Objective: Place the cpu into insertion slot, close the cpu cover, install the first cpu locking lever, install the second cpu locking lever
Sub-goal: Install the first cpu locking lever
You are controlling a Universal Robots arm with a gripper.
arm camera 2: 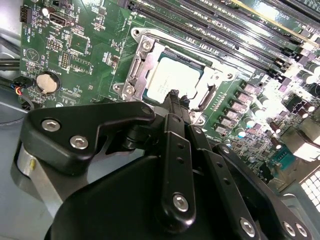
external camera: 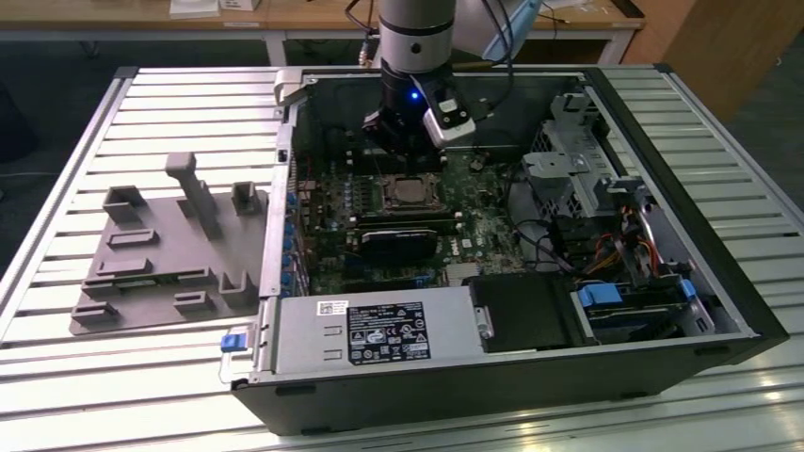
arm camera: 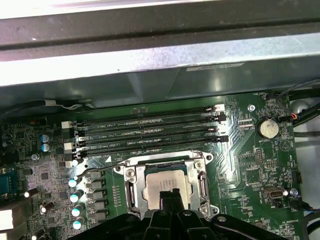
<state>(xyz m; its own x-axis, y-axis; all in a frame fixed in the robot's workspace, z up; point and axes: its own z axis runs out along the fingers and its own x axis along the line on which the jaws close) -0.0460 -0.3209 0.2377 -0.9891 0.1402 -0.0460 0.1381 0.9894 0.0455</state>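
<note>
Second wrist view: end effector (arm camera 2: 174,96), fingers pressed together, hovers above cpu (arm camera 2: 172,80) lying in slot (arm camera 2: 145,46); cover (arm camera 2: 136,67) seems down, so the locking steps appear in hand.

I can read no word or number for certain. The black label (external camera: 387,341) and the small white sticker (external camera: 331,306) on the silver power supply box (external camera: 301,350), at the near edge of the case (external camera: 503,395), carry print I cannot make out. White lettering runs along the memory slots (arm camera: 150,131) on the green circuit board (arm camera: 255,165), and faint marks sit on the cpu (arm camera 2: 172,80).
</note>
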